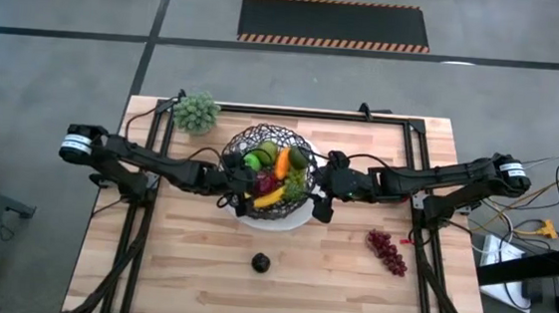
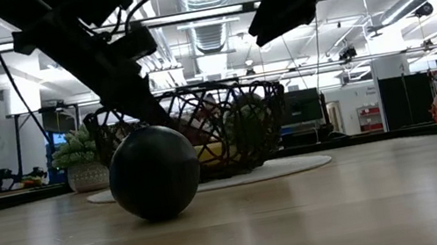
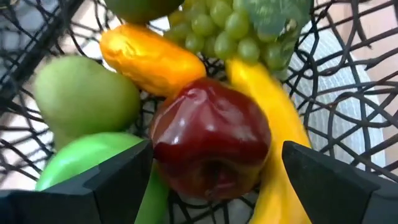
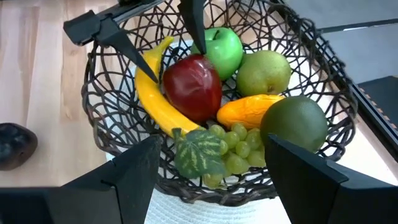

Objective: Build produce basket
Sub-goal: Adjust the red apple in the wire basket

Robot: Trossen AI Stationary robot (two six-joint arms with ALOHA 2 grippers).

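While the left hand (image 4: 186, 28) straddles the red apple (image 3: 208, 140) in the basket (image 4: 323, 68), fingers open, not gripping, the smooth, rigid apple looks best pinched across its widest part.

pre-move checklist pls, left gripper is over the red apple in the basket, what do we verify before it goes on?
1. Left gripper fingers apart, either side of the red apple: ok.
2. Red apple inside the basket, resting against the banana: ok.
3. Apple free of the fingers: cannot tell; contact is not clear in either wrist view.
4. Right gripper open, outside the basket rim, apart from the left one: ok.
5. Basket upright on the white plate: ok.
6. All produce in the basket: not ok. Dark red grapes and a dark plum lie on the table.
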